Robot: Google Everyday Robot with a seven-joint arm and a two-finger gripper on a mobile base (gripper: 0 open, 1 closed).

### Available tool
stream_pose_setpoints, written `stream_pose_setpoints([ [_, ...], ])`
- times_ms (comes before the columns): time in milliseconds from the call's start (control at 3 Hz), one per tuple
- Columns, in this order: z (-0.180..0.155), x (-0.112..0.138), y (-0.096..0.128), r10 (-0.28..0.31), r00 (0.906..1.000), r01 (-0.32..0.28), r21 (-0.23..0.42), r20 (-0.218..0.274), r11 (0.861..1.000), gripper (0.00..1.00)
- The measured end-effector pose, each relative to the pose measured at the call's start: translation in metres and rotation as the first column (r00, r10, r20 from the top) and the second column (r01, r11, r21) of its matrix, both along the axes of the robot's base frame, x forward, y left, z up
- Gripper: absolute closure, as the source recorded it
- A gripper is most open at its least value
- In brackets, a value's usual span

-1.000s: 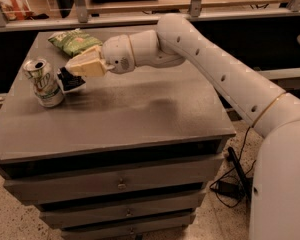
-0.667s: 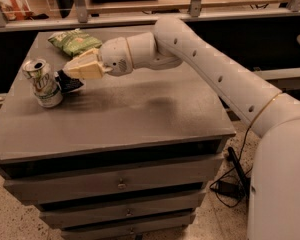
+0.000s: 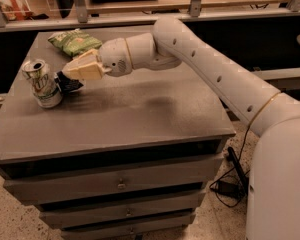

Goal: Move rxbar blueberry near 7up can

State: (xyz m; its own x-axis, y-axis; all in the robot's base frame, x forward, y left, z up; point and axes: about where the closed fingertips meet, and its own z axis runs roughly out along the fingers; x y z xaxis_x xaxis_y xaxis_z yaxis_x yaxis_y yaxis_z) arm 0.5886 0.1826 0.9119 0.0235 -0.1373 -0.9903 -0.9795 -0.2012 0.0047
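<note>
Gripper (image 3: 71,73) edged left, releasing dark-navy rxbar blueberry (image 3: 69,83) beside 7up can (image 3: 42,84).

A crinkled green chip bag (image 3: 72,40) lies at the far left corner of the grey drawer cabinet (image 3: 140,129), just behind the gripper (image 3: 65,76). The drawer fronts (image 3: 155,176) carry small knobs. Black cables (image 3: 232,181) trail across the speckled floor beside it

The gripper (image 3: 66,76), jaws releasing the rxbar blueberry (image 3: 71,84), hovers just beside the 7up can (image 3: 43,86).
</note>
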Motion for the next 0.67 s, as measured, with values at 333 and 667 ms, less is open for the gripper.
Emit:
stream_pose_setpoints([
  [333, 0.0010, 0.0012, -0.0022, -0.008, 1.0000, 0.008, -0.005, 0.001, 1.000, 0.08],
  [667, 0.0038, 0.0057, -0.0087, -0.029, 0.9995, 0.029, -0.005, 0.008, 1.000, 0.00],
])
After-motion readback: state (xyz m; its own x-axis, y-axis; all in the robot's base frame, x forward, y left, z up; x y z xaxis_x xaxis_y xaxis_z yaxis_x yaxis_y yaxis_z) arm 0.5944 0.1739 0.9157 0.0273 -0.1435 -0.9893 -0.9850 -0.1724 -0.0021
